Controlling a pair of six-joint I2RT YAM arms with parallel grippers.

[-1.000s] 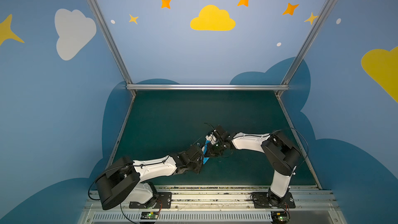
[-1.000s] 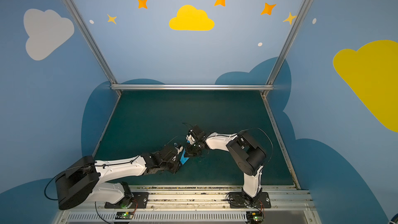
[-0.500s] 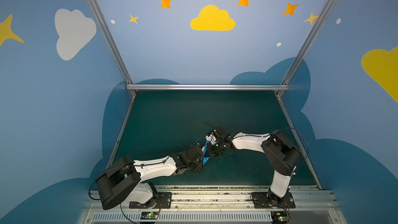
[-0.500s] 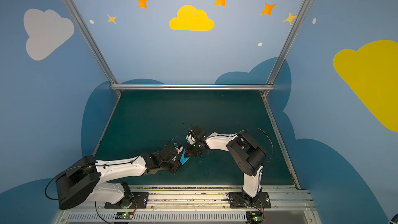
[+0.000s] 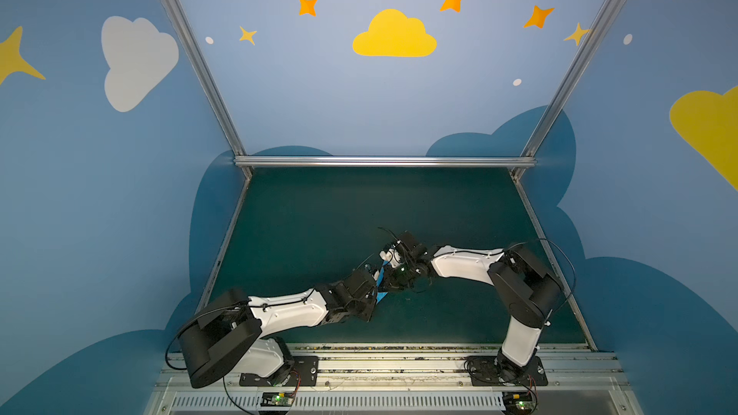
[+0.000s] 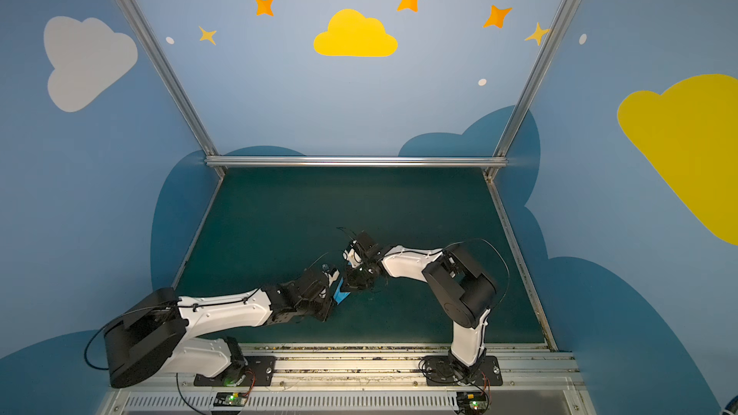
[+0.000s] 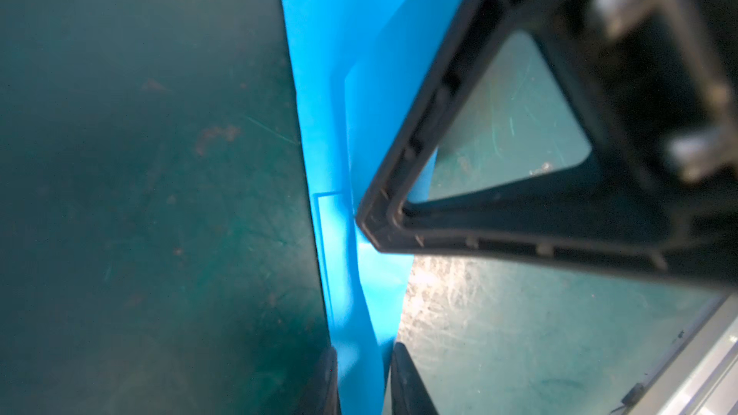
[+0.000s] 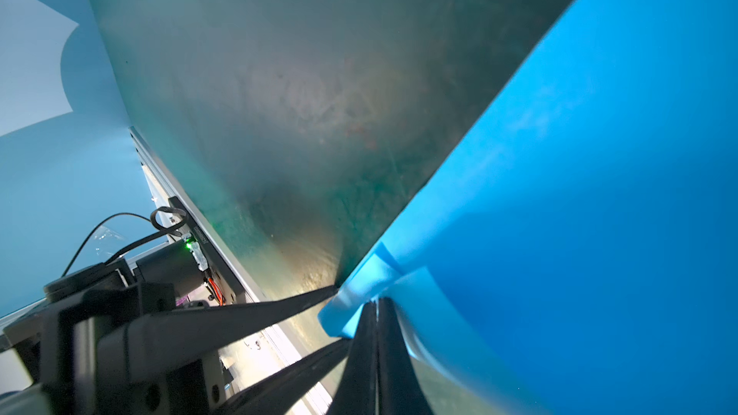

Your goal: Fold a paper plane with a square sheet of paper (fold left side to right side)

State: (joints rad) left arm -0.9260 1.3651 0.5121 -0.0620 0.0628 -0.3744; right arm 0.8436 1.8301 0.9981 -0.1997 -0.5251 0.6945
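Sky-blue folded paper [image 5: 381, 296] shows in both top views as a sliver between the left tool [image 5: 375, 293] and the right tool [image 5: 391, 283], over the dark green counter [image 5: 359, 209]. Left wrist view: the paper passes between the left tool's fingers [image 7: 329, 381], set close on either side. Whether they press it I cannot tell. Right wrist view: the right tool's jaws are together, tips at the paper's folded corner.

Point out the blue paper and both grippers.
blue paper [image 7: 319, 53]: left wrist view, on its bare flat stretch.
left gripper [image 7: 365, 377]: left wrist view, midway between its two fingertips.
right gripper [image 8: 376, 309]: right wrist view, at its closed fingertips.
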